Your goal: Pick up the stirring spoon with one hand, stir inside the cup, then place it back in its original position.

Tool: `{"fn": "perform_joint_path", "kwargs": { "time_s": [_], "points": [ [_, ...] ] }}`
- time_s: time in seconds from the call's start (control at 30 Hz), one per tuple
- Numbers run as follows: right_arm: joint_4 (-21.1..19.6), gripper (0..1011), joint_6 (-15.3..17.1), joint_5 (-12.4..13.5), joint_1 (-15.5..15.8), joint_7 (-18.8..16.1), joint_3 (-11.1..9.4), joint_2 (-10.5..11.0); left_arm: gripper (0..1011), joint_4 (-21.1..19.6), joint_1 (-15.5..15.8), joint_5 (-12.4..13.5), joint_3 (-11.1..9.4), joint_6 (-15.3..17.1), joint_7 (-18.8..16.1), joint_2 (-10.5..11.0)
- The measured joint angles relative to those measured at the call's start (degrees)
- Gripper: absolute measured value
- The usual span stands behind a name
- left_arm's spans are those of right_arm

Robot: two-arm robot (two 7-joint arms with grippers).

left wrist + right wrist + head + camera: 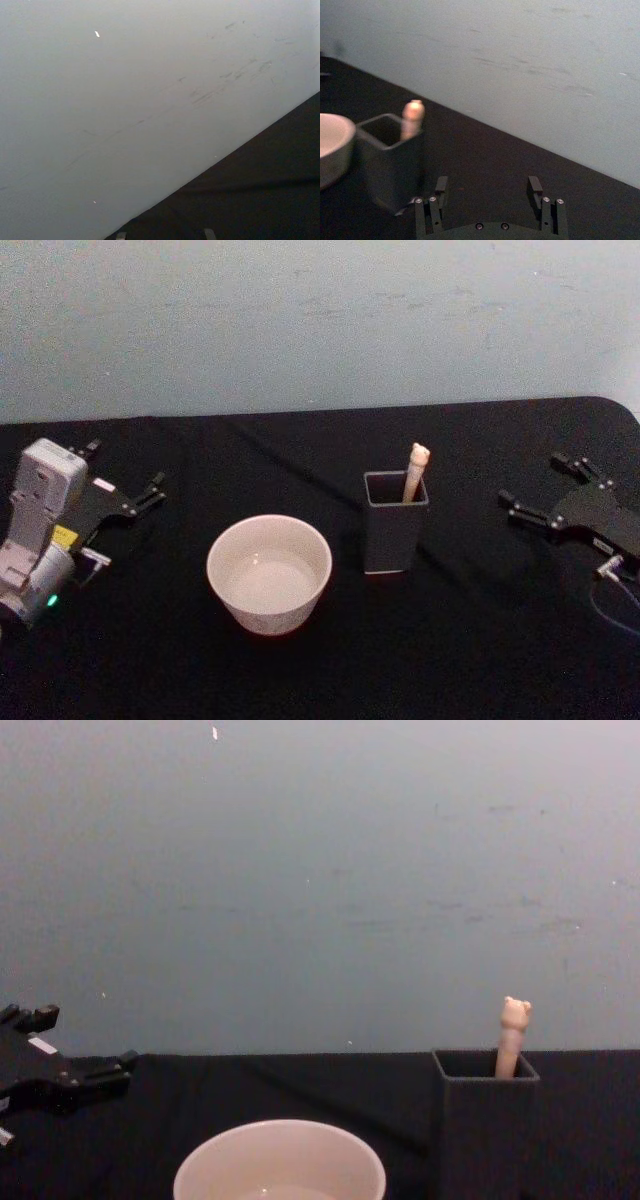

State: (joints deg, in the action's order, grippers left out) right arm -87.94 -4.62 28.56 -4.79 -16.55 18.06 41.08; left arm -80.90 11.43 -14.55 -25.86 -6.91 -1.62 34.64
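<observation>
The cup (269, 575) is plain cream-white. The holder (394, 535) is dark grey, and the spoon (416, 466) in it shows beige. The table (480, 640) is plain black. The left gripper (125, 465) and right gripper (532, 478) are black. The left arm (40, 505) is pale grey with a yellow label. The wall (300, 320) is pale blue-grey with faint scuffs.

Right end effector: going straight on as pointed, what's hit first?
Probably nothing: ahead of the right end effector lies bare black tablecloth, then the pale wall; the dark grey square holder sits off-line.

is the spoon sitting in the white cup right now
No, the stirring spoon stands in the dark grey holder beside the cup, its bear head poking above the rim.
</observation>
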Motion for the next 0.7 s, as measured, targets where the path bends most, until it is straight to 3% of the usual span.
{"fn": "perform_joint_path", "kwargs": {
  "time_s": [0.1,0.3,0.53,0.7],
  "points": [
    [-1.3,1000,-1.7,1.6,1.7,-5.3,-0.6,1.9,1001,0.0,0.0,0.0,0.0,0.0,0.0,0.0],
    [-2.6,1000,-3.6,2.2,2.5,-10.2,-0.3,2.3,1002,0.0,0.0,0.0,0.0,0.0,0.0,0.0],
    [-2.6,1000,-3.7,1.6,0.9,-12.4,1.0,-0.1,1001,0.0,0.0,0.0,0.0,0.0,0.0,0.0],
    [-0.9,1000,-2.6,0.5,-1.2,-12.7,2.0,-2.9,1001,0.0,0.0,0.0,0.0,0.0,0.0,0.0]
  ]
}}
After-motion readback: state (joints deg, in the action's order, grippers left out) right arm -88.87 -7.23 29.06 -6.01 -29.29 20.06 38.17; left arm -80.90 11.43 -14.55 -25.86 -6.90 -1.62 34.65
